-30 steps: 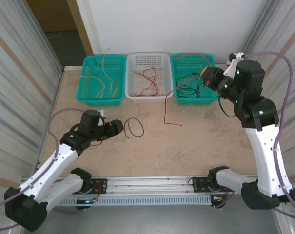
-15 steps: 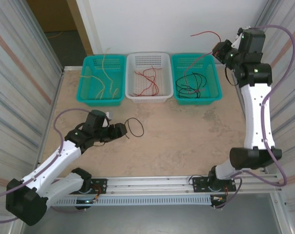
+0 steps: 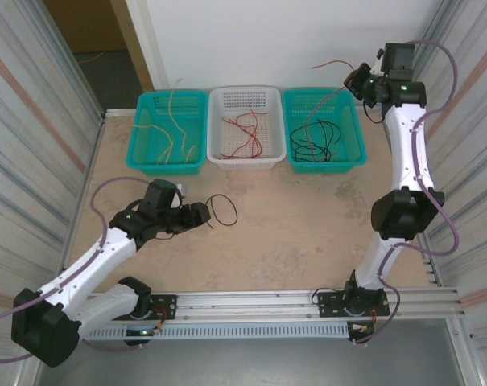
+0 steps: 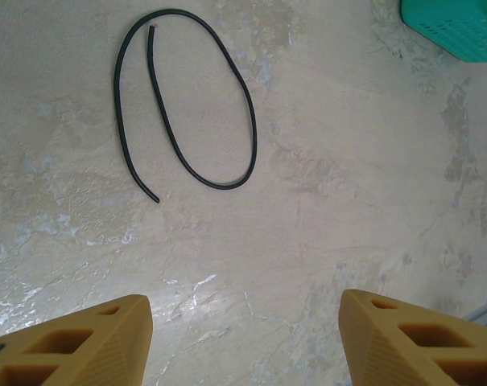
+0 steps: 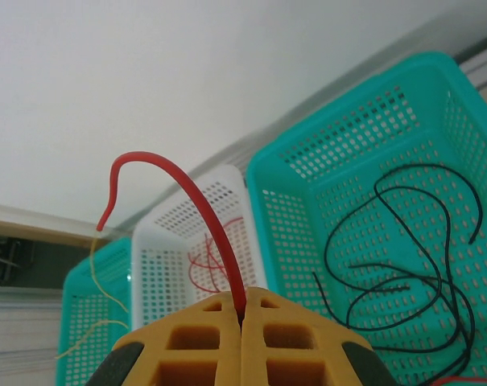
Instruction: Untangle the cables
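A pale beige table [image 3: 307,217] with a mottled, stone-like top fills the middle, its surface evenly lit with only faint shadows. A plain white wall [image 3: 267,40] stands behind it. Corrugated metal panels close in the left side [image 3: 26,121] and the right side [image 3: 484,121]. At the far left corner an opening shows dark flooring [image 3: 114,76] and what seems to be a brown wooden door [image 3: 90,24]. An aluminium rail [image 3: 251,301] runs along the near edge
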Tool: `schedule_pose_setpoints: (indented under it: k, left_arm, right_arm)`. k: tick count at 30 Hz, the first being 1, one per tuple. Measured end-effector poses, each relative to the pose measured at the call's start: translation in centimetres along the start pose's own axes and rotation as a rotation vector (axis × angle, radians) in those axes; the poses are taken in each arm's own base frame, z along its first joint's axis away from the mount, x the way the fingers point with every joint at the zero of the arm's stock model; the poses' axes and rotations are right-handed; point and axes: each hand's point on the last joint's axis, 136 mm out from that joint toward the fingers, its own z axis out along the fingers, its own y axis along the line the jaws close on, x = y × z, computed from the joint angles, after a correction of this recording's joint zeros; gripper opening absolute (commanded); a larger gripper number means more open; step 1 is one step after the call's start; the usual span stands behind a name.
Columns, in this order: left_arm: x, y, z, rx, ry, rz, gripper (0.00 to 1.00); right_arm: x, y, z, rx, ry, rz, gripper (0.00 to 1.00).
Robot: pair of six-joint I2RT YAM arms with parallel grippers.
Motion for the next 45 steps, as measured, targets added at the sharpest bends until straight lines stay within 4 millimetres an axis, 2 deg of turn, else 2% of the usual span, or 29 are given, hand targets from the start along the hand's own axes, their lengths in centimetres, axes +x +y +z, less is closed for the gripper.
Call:
schedule_pose_setpoints:
  k: [4, 7, 10, 13, 16, 19, 21, 24, 27, 29, 33, 35, 37, 40, 45]
  left_arm:
    - [0.1, 0.2, 0.4, -0.013, 0.014, -0.003, 0.64]
    - [0.1, 0.3, 0.5, -0.015, 0.017, -0.002, 0.65]
    - [0.1, 0.2, 0.4, -0.015, 0.016, 0.004, 0.67]
    - [0.0, 0.3, 0.4, -0.019, 0.013, 0.012, 0.68]
    - [0.1, 0.6, 0.4, -0.032, 0.017, 0.013, 0.67]
    - [0.3, 1.2, 0.8, -0.063, 0.03, 0.009, 0.65]
    - [0.4, 1.7, 1.3, -0.085, 0.042, 0.007, 0.64]
    - [0.6, 2.4, 2.0, -0.12, 0.065, 0.0, 0.61]
    - [1.0, 3.3, 3.0, -0.159, 0.097, -0.004, 0.58]
    - [1.2, 3.8, 3.7, -0.185, 0.122, -0.005, 0.55]
    - [1.4, 4.3, 5.4, -0.234, 0.172, 0.011, 0.51]
    - [1.1, 4.2, 6.3, -0.26, 0.191, 0.031, 0.49]
    - [0.6, 4.2, 7.0, -0.286, 0.2, 0.042, 0.44]
    - [0.0, 4.7, 7.9, -0.344, 0.213, 0.055, 0.36]
    - [-0.3, 5.9, 8.9, -0.423, 0.238, 0.057, 0.32]
  right_arm:
    - [0.6, -1.6, 2.1, 0.031, 0.035, 0.022, 0.26]
    - [0.3, -3.1, 3.4, 0.047, 0.052, 0.042, 0.34]
    - [-0.6, -4.6, 4.3, 0.07, 0.052, 0.062, 0.36]
    - [-1.0, -5.6, 4.1, 0.089, 0.054, 0.077, 0.36]
    - [-0.8, -4.7, 3.2, 0.076, 0.046, 0.063, 0.37]
    - [0.9, -2.9, 1.7, 0.057, 0.06, 0.033, 0.38]
    - [2.6, -1.4, 0.4, 0.039, 0.068, -0.006, 0.4]
    - [6.9, 1.2, -2.0, -0.01, 0.099, -0.067, 0.43]
    - [12.6, 3.3, -4.6, -0.067, 0.145, -0.134, 0.45]
    - [17.1, 4.0, -5.8, -0.102, 0.192, -0.178, 0.45]
    - [25.5, 3.5, -6.4, -0.099, 0.309, -0.266, 0.45]
    - [29.9, 2.5, -6.2, -0.067, 0.386, -0.309, 0.44]
    - [33.2, 1.5, -6.2, -0.044, 0.447, -0.344, 0.44]
    - [35.8, 0.4, -6.4, -0.007, 0.493, -0.368, 0.43]
    - [35.8, 0.5, -6.5, 0.001, 0.472, -0.363, 0.44]
